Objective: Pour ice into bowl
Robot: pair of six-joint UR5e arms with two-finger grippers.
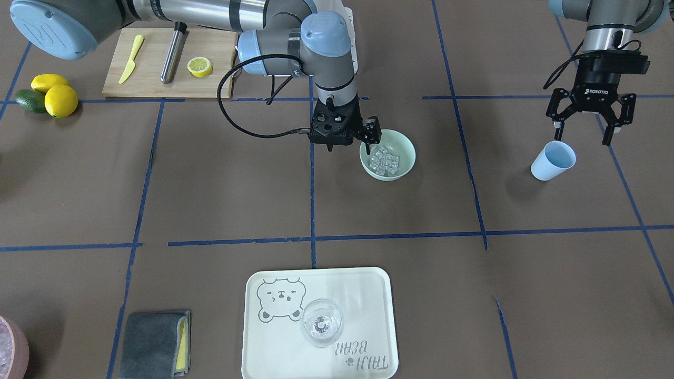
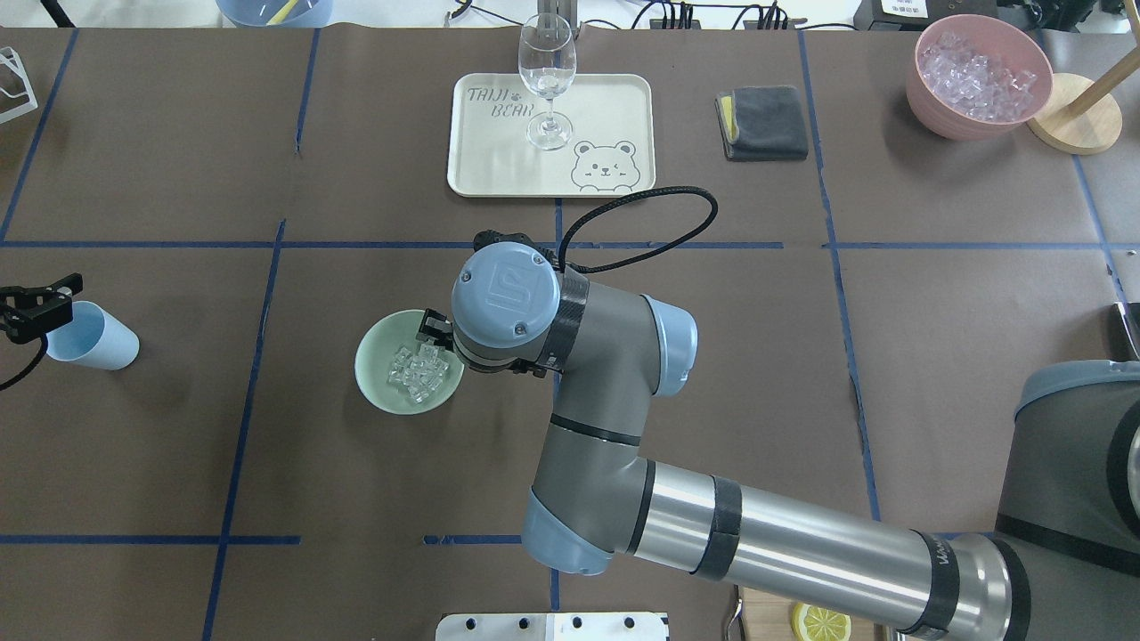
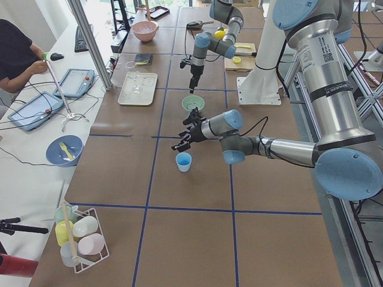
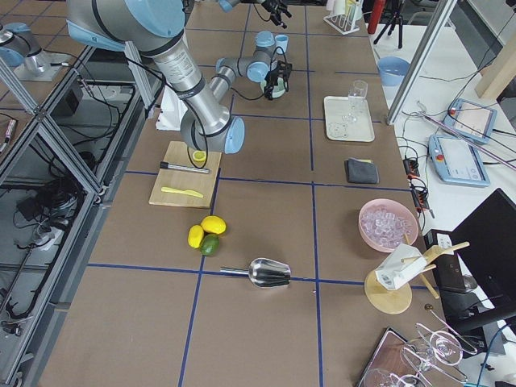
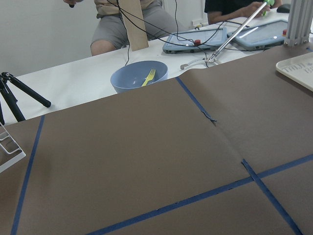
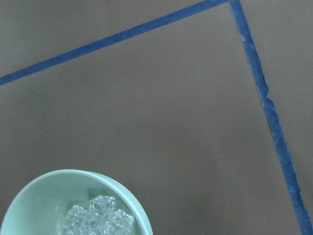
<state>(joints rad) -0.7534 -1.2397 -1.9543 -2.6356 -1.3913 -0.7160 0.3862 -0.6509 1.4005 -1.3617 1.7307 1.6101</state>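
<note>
The mint-green bowl (image 1: 412, 153) stands on the table near its middle and holds a small heap of clear ice cubes (image 1: 385, 160). Both show in the overhead view, bowl (image 2: 378, 356) and ice (image 2: 417, 367), and in the right wrist view, bowl (image 6: 44, 196) and ice (image 6: 98, 220). My right gripper (image 1: 352, 144) points down just above the bowl's rim, on its side toward the robot's right; one finger (image 1: 372, 131) stands out sideways and it holds nothing. My left gripper (image 1: 582, 134) is open and empty just above a light blue cup (image 1: 553, 160), which stands upright in the exterior left view (image 3: 184, 161).
A pink bowl of ice (image 2: 980, 80), a grey cloth (image 2: 761, 123) and a bear tray (image 2: 623, 107) with a wine glass (image 2: 546, 80) lie on the far side. A cutting board (image 1: 152, 79) with a lemon half, whole lemons (image 1: 60, 100) and a metal scoop (image 4: 266, 272) lie on the robot's right.
</note>
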